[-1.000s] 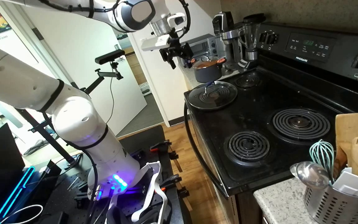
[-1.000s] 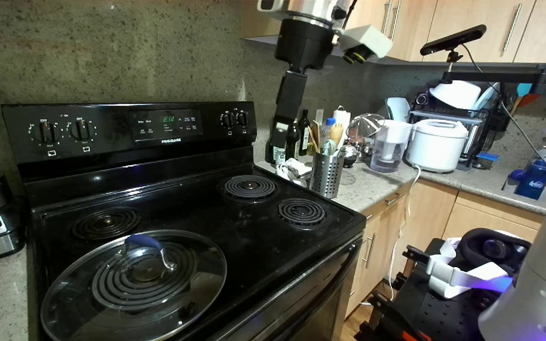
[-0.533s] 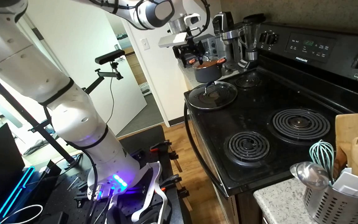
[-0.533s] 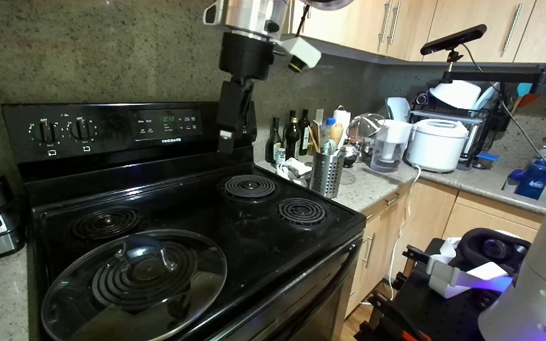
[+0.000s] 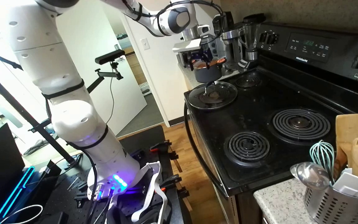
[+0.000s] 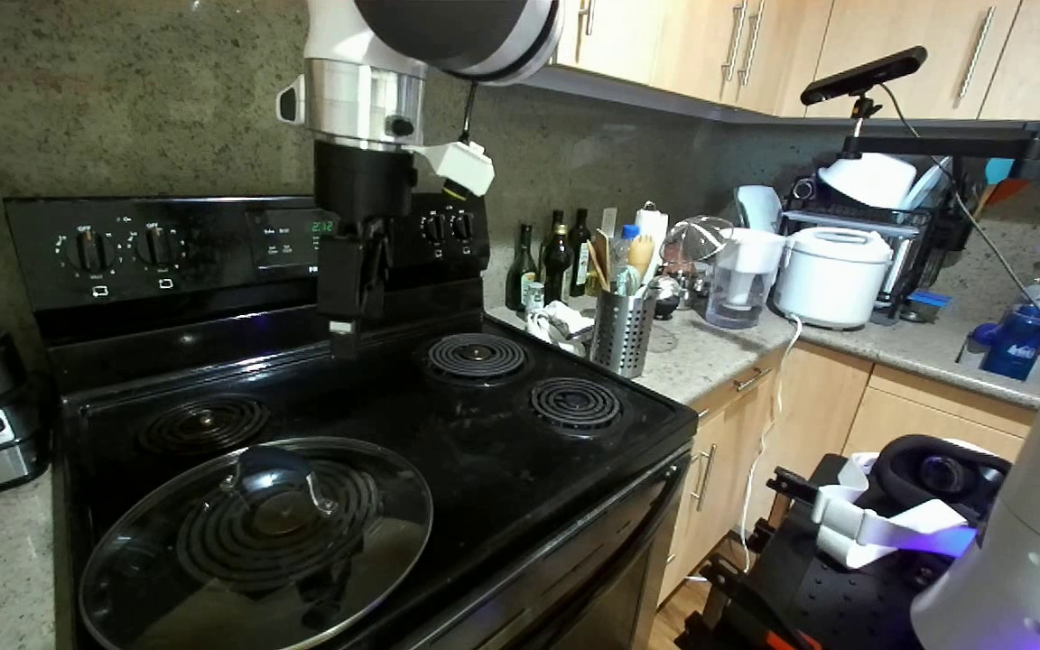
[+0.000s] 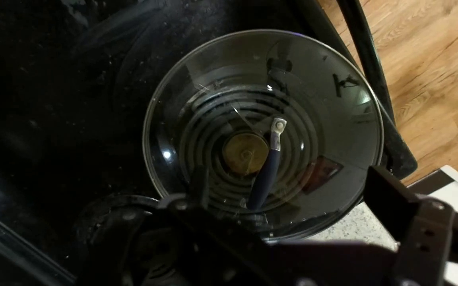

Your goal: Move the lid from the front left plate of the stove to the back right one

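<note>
Glass glinted where the lid (image 7: 262, 133) lay over the front left burner (image 7: 246, 154) of a black stove (image 5: 244, 112); a robot gripper (image 7: 287, 172) hung above, jaws spread wide and holding nothing. The blue handle (image 7: 264, 180) appeared askew, nearer one finger (image 7: 201, 184), so closing there could shove the lid sideways; a weak pinch might let it tilt short of the back right burner (image 6: 477, 354). The gripper hid part of the lid in the wrist view; in an exterior view the lid (image 6: 258, 551) was cut off at the bottom.

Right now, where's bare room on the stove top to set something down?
The middle of the stove top, between the lid, the large uncovered coil and the small front coil. It's crowded around the lid: another coil behind, open gripper above.
</note>
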Robot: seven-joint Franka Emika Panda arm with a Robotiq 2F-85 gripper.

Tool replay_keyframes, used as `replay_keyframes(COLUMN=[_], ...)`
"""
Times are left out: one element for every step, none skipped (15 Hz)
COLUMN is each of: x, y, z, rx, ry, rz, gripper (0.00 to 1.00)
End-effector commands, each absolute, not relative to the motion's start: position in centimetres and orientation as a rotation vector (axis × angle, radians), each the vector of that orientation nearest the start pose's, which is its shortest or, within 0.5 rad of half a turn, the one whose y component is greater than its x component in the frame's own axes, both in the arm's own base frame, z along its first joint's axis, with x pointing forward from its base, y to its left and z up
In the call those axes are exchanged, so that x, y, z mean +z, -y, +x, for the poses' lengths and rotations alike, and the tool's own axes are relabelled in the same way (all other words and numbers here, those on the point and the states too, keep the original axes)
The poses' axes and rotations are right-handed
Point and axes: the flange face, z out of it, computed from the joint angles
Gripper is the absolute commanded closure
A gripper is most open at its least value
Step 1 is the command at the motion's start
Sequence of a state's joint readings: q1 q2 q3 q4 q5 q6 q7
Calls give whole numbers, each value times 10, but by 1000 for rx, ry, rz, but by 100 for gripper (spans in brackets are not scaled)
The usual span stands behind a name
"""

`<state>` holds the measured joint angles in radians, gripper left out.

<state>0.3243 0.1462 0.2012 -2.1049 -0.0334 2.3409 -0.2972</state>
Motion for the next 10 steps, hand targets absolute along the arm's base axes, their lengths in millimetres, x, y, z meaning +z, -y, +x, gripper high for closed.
replay_keyframes(x=[345,340,343,338,336,336,337,337,337,333], y=[-301,-301,-297,-298,-298,-298,-299,-299,-299,-299], z=[518,520,511,513,513,513,513,513,513,514], rx=[-81,-64,-104,-94,-88,-88,-90,-91,-91,-78], ry=[1303,1322,1319,1321,1321,1322,1322,1322,1322,1310], rz=[-2880,-2881,-2859,-2858,-2857,-2857,-2856,-2856,-2856,-2857], gripper=[0,0,0,0,0,0,0,0,0,0])
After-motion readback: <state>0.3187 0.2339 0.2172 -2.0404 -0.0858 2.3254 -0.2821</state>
